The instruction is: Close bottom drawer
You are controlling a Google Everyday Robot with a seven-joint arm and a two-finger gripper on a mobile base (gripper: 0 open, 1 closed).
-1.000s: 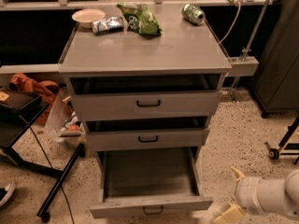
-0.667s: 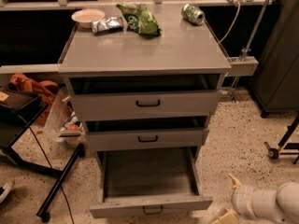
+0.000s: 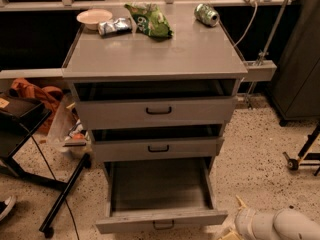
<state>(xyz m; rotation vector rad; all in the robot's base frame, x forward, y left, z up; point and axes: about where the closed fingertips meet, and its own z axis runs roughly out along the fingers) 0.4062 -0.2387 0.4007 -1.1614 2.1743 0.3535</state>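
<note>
Bottom drawer (image 3: 161, 220) stands pulled far out of the grey cabinet (image 3: 155, 51), its front panel low in the view and well forward of the two drawers above it. Its inside is bare grey, and a small black handle (image 3: 163, 226) sits at the middle of the front. The middle drawer (image 3: 156, 148) is out a little, with a dark gap above its front. The top drawer (image 3: 156, 111) is out a little too, under the cabinet's top.

My claw (image 3: 232, 219) is at the lower right, just beside the right corner of the bottom drawer's front, low over the speckled floor (image 3: 250, 154). Two tan fingers (image 3: 240, 202) show, spread apart, with nothing held between them; the lower one is partly cut off by the frame edge. I cannot tell if the claw touches the drawer. My white arm (image 3: 280, 226) runs from it to the right edge of the view.

On the cabinet's top, along the back, lie a pale bowl (image 3: 94, 18) at the left, a silver can (image 3: 115, 26) touching it, a green bag (image 3: 150, 20) just beside that, and a green can (image 3: 206, 14) on its side near the right back corner, well apart from the bag.

Left of the cabinet is a black stand (image 3: 20, 129) with an orange cloth (image 3: 37, 91) behind it. A dark locker (image 3: 300, 74) stands at the right.
</note>
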